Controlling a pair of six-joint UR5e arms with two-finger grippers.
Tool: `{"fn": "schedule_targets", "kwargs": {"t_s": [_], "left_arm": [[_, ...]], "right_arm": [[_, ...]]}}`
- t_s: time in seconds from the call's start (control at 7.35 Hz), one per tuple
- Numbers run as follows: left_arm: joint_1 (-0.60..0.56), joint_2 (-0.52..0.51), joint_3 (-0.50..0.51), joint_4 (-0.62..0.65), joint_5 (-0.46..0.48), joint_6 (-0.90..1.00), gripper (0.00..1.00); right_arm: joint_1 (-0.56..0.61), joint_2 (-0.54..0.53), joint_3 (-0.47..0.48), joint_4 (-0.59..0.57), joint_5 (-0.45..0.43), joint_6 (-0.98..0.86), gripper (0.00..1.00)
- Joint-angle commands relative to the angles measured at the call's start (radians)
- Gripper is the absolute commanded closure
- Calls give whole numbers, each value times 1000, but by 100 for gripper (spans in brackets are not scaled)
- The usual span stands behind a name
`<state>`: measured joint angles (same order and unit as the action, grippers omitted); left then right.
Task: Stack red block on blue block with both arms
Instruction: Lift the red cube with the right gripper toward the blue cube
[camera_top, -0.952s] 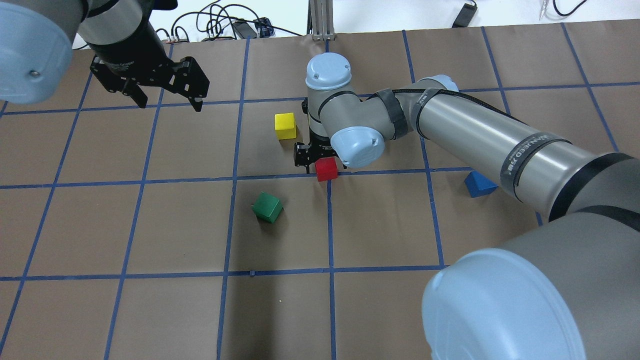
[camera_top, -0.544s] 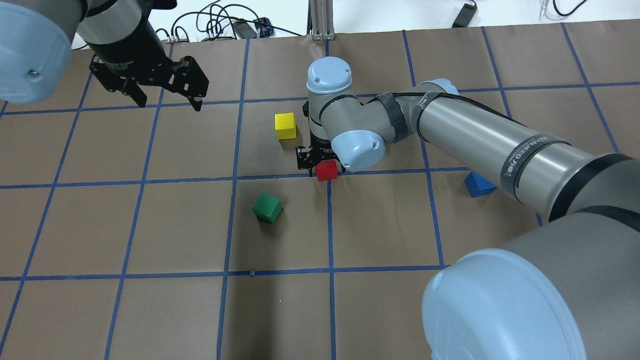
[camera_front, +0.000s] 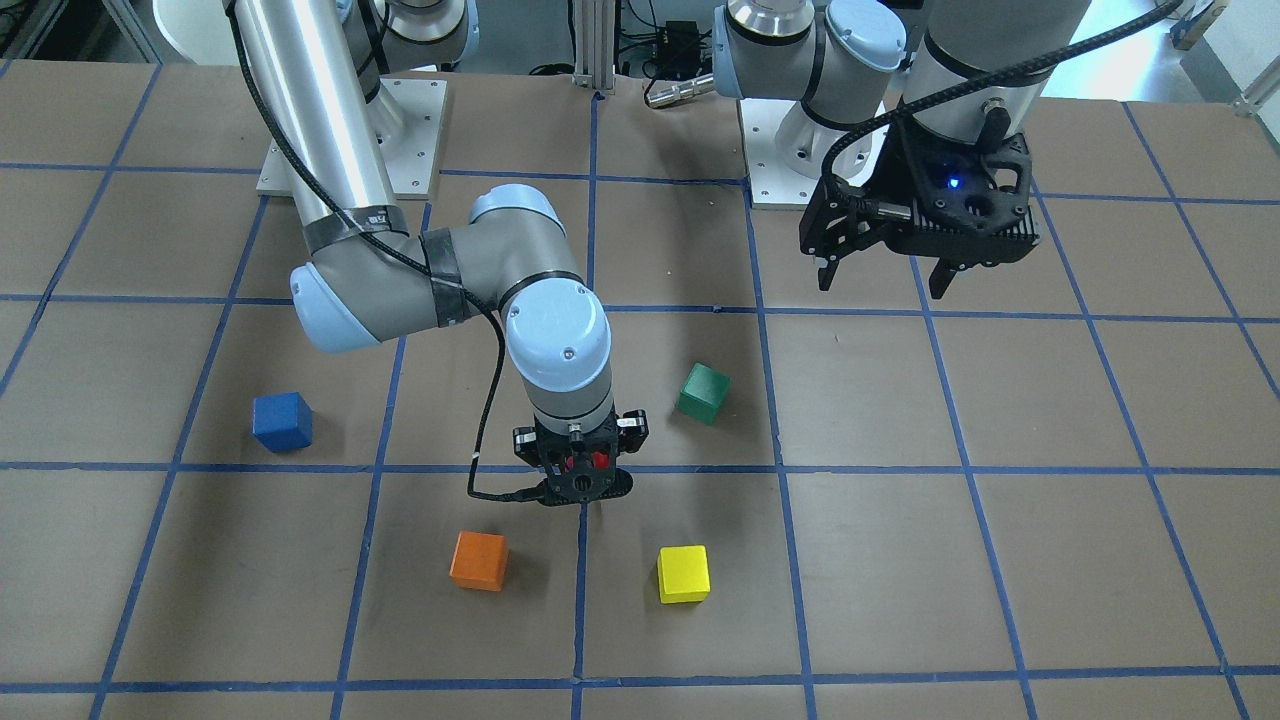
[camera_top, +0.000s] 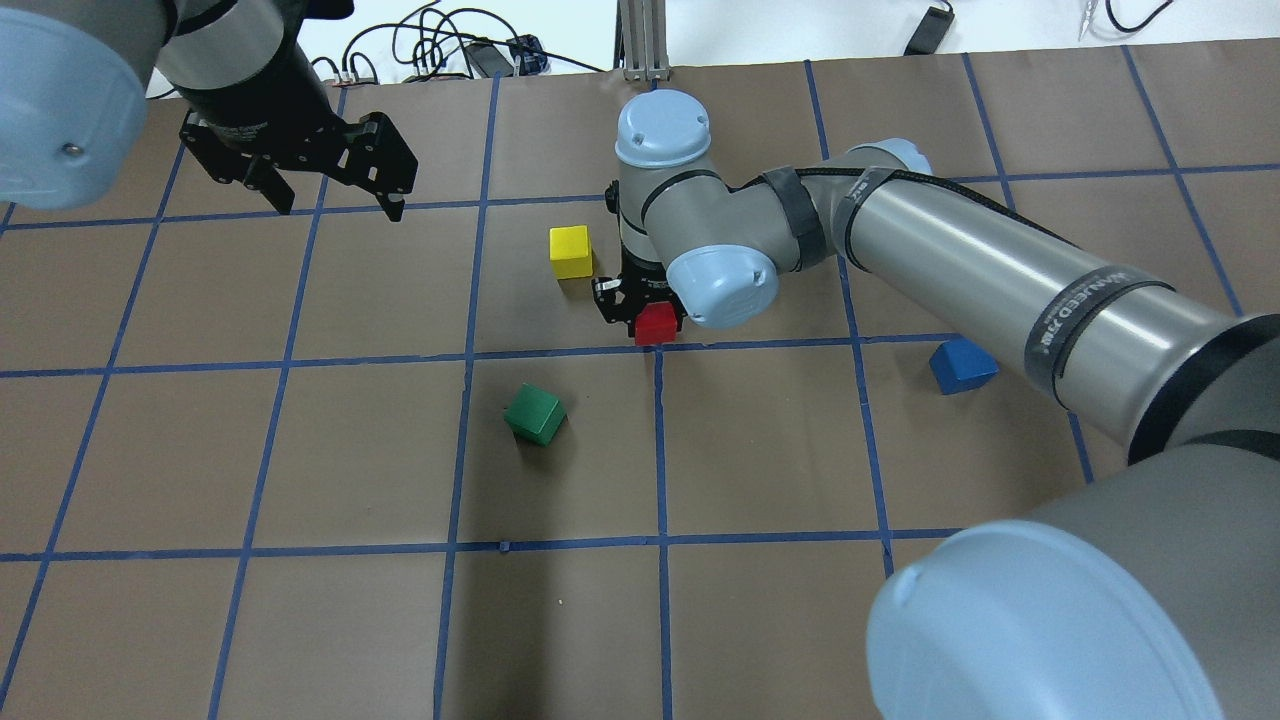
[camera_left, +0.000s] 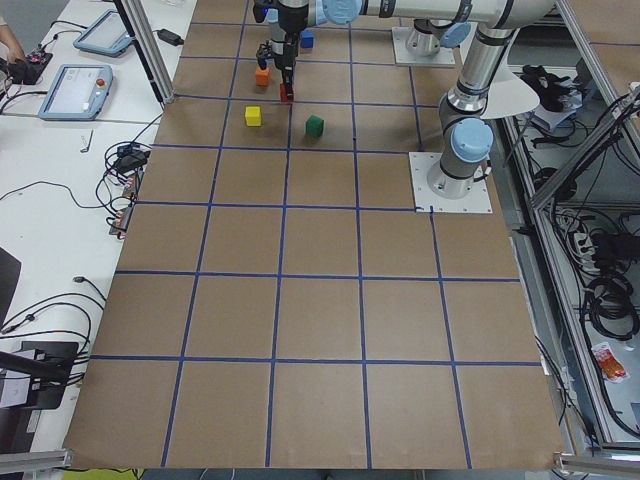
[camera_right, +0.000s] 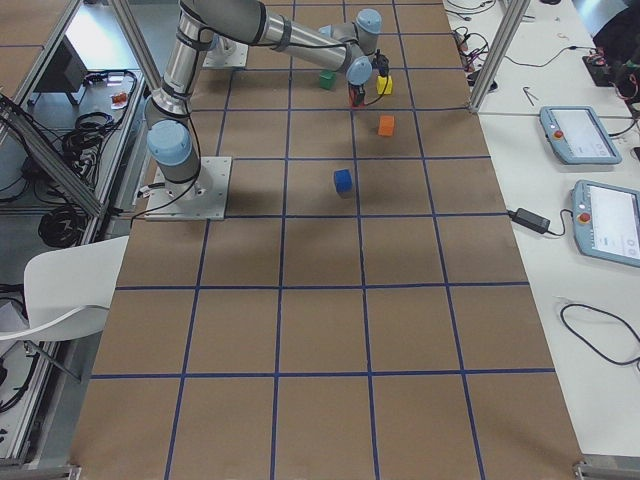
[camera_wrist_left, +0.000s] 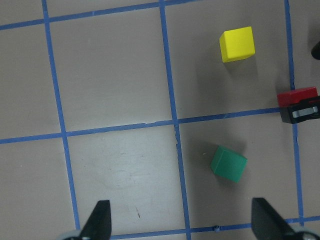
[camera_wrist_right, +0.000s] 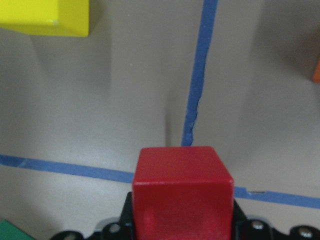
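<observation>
The red block (camera_top: 655, 323) is clamped between the fingers of my right gripper (camera_top: 648, 318) and held just above the table near the centre; it fills the lower middle of the right wrist view (camera_wrist_right: 182, 190). The blue block (camera_top: 960, 365) sits alone on the table to the right, partly under my right forearm, and shows in the front view (camera_front: 281, 420). My left gripper (camera_top: 340, 210) hangs open and empty at the far left, well above the table, with its fingers (camera_wrist_left: 97, 220) spread wide.
A yellow cube (camera_top: 570, 250) stands just left of the right gripper. A green cube (camera_top: 535, 413) lies nearer, to the left. An orange cube (camera_front: 479, 559) sits beyond the gripper, hidden by the arm in the overhead view. Blue tape lines grid the brown table.
My right gripper has risen a little with the red block in it, lifting it off the table. The left arm has not moved.
</observation>
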<state>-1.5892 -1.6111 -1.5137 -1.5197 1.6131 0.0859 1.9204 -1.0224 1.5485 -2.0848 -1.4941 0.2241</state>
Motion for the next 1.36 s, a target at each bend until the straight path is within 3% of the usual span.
{"fn": "schedule_targets", "kwargs": {"t_s": [0.0,0.27,0.68,0.95,1.22], "left_arm": [[0,2,-2,0,2,0,0],[-5,-1,-3,0,4,0,0],[-5,-1,-2,0,2,0,0],[-5,-3,-3,0,2,0,0],[-5,-3,-3,0,-1,0,0]], "right_arm": [[-67,-97,-31,116,-6,-5,100],[-208,-189,-38,274,-15,-61,100],[-465,-295,-6,483,-41,-358,100],[-595,-295,71,442,-41,-561,100],[-598,-298,154,341,-112,-589,100]]}}
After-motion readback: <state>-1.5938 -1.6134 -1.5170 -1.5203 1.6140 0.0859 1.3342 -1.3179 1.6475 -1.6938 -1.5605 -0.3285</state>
